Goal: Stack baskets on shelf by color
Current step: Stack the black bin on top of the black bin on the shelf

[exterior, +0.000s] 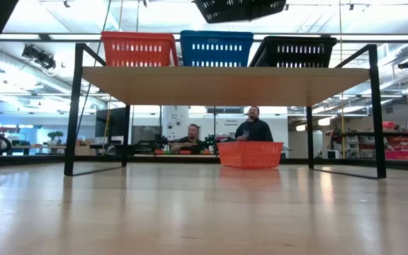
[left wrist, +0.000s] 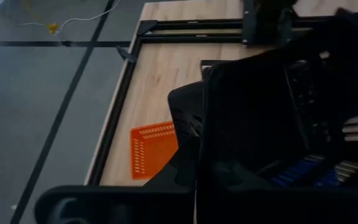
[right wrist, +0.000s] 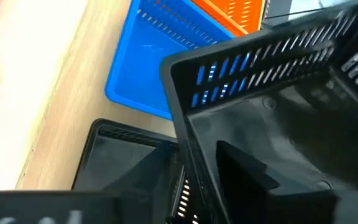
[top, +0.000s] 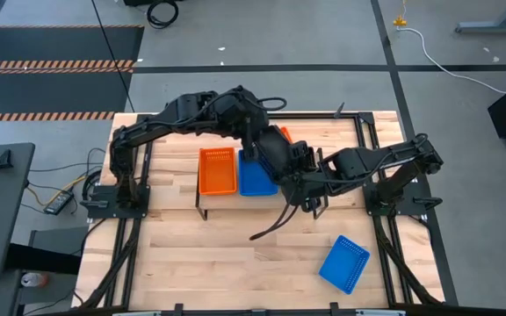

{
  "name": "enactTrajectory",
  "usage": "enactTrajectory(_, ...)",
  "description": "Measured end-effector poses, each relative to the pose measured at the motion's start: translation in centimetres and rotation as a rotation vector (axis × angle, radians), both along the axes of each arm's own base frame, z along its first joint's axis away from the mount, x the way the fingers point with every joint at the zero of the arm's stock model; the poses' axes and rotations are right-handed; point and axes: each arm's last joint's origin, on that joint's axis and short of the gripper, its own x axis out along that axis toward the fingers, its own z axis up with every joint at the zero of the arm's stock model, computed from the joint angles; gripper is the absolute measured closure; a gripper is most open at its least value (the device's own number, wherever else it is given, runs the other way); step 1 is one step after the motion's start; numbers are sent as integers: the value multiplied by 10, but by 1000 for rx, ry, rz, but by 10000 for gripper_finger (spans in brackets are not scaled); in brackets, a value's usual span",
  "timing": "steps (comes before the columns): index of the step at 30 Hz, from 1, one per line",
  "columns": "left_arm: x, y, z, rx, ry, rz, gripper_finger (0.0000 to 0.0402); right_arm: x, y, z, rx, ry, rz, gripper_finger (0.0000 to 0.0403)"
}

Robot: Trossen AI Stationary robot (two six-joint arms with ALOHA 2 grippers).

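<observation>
Both grippers hidden, grip state unclear; raised black basket (exterior: 238, 8) cut off above shelf (exterior: 225, 83); orange basket (top: 218, 170), blue basket (top: 255, 175) looked empty.

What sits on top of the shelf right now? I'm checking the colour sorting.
On the shelf: an orange basket, a blue basket, a black basket. Their insides cannot be seen from the low view.

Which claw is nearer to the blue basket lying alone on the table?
Right. The right claw is over the shelf's black end, closer to the lone blue basket; the left claw is farther back.
</observation>
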Motion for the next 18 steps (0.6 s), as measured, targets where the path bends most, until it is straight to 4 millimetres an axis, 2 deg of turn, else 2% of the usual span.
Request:
enactTrajectory(7, -4, -3, 4, -3, -6, -23, 390, 1, -2, 0, -4, 3, 2, 386)
enactTrajectory(12, -7, -3, 6, 16, -5, 0, 363, 1, -2, 0, -15, 10, 13, 387)
enactTrajectory(18, -17, 4, 7, 108, 61, 62, 282, -3, -6, -2, -16, 42, -30, 396)
